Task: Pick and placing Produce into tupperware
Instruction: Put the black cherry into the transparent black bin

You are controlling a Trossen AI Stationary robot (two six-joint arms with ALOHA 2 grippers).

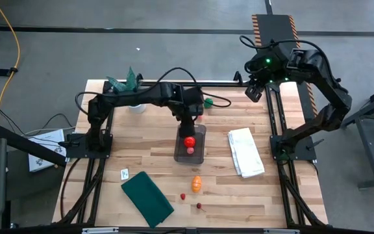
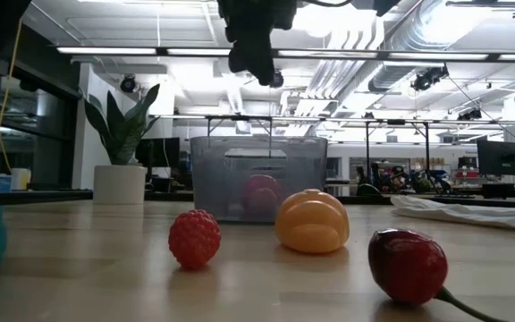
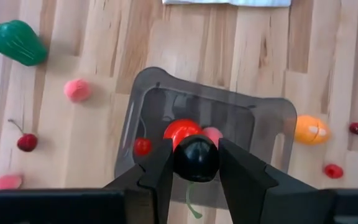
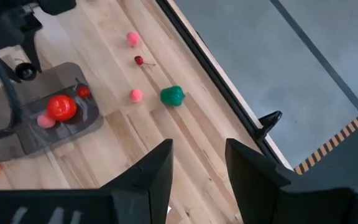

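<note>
The left pincer (image 3: 196, 163) pinches a dark round toy cherry (image 3: 196, 157) directly above the clear grey-tinted plastic tupperware (image 3: 151, 102) mid-worktop, poised so a release drops it inside. The right pincer (image 4: 196, 163) waits, spread, at the far edge.

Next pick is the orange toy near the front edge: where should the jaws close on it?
Come straight down on the orange toy and close across its narrower width. It lies flat on the table, rounded and lobed, with clear wood all around.
</note>
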